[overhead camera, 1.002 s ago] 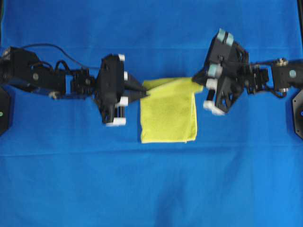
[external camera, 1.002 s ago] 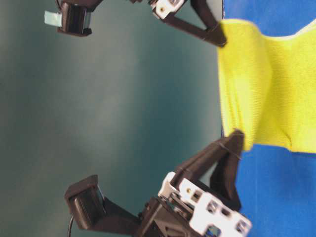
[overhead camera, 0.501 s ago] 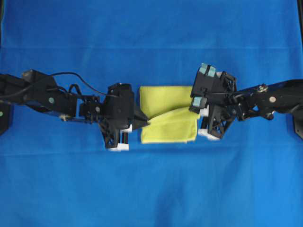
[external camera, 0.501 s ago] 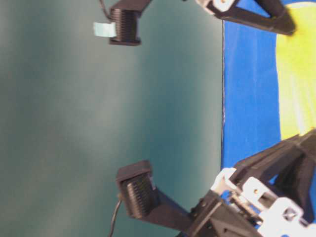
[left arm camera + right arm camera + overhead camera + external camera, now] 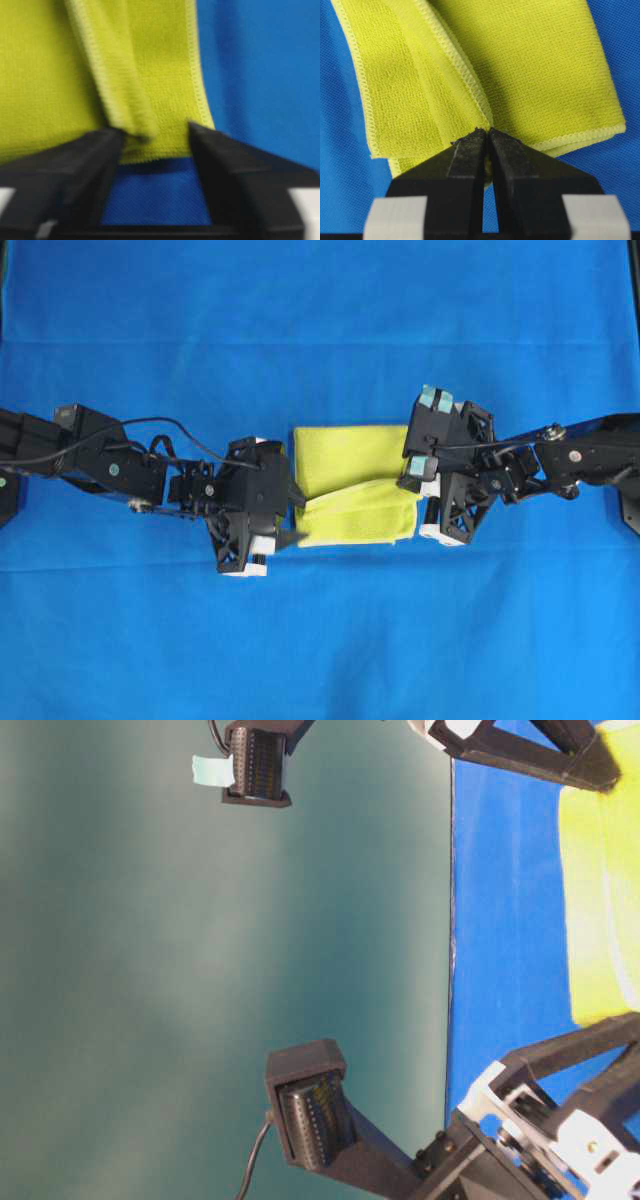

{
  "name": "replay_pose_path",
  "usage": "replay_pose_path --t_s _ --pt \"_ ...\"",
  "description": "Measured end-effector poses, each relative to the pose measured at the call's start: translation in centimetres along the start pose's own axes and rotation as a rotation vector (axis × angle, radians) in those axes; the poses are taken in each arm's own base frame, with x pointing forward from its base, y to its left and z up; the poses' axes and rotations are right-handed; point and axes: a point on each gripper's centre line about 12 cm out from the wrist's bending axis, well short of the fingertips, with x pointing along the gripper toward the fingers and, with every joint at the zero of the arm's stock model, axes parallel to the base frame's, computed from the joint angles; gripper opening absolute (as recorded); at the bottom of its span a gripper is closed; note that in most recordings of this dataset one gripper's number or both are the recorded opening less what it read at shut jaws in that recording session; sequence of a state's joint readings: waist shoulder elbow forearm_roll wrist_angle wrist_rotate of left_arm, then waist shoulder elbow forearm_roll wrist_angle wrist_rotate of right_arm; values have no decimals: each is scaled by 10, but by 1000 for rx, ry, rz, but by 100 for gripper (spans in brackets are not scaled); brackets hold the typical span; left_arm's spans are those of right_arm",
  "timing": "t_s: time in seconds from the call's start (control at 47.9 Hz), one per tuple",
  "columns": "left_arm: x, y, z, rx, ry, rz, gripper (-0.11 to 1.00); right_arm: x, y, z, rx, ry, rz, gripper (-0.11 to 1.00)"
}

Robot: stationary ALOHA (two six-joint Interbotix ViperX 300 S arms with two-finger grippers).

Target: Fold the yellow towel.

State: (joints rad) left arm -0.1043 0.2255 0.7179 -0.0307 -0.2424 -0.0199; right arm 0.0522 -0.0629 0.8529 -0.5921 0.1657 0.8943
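No legible text, label, brand, number or sign appears in any view. The pale teal tape tabs (image 5: 434, 397) on the black camera housing of the right arm carry no readable marking, nor does the white plastic plate (image 5: 395, 216) on the gripper body. The thin bright yellow-green microfibre cloth (image 5: 350, 485) shows no tag.

A bright yellow-green colour is shown by the yellow towel (image 5: 355, 485), with a paler stitched edge seen just ahead of the black fingertips (image 5: 485, 137) of the right gripper (image 5: 486, 131). A fine knitted texture is visible on it. Black fingers (image 5: 85, 150) are shown by the left gripper (image 5: 155, 131). Saturated blue is displayed by the table cloth (image 5: 320, 640) beneath.
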Motion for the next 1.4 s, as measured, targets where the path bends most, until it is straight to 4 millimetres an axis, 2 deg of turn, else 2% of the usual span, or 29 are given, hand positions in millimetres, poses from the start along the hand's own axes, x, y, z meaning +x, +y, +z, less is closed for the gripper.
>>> replay_pose_path --t_s 0.063,0.167,0.23,0.355,0.439,0.647,0.773,1.169,1.399 --pt "0 -1 0 1 -1 -1 69 0 3 -1 -7 2 6 24" --pt "-4 -1 5 3 -14 -3 63 0 12 -2 -29 1 23 56" --pt "-8 -2 9 5 -31 -4 61 -1 18 -1 -42 -1 32 67" --pt "-21 -3 21 4 -64 -7 60 -6 29 2 -69 -3 34 62" --pt "-33 -4 29 5 -84 -10 60 -17 34 8 -81 -12 20 62" --pt "-70 -7 45 21 -147 -19 60 -57 38 25 -81 -74 -4 62" --pt "-92 -7 47 23 -188 -21 60 -82 34 32 -78 -140 4 62" --pt "-144 3 22 12 -339 -5 60 -133 0 7 -84 -276 3 62" --pt "-173 13 -2 -5 -375 26 60 -145 -22 -23 -58 -314 -7 62"
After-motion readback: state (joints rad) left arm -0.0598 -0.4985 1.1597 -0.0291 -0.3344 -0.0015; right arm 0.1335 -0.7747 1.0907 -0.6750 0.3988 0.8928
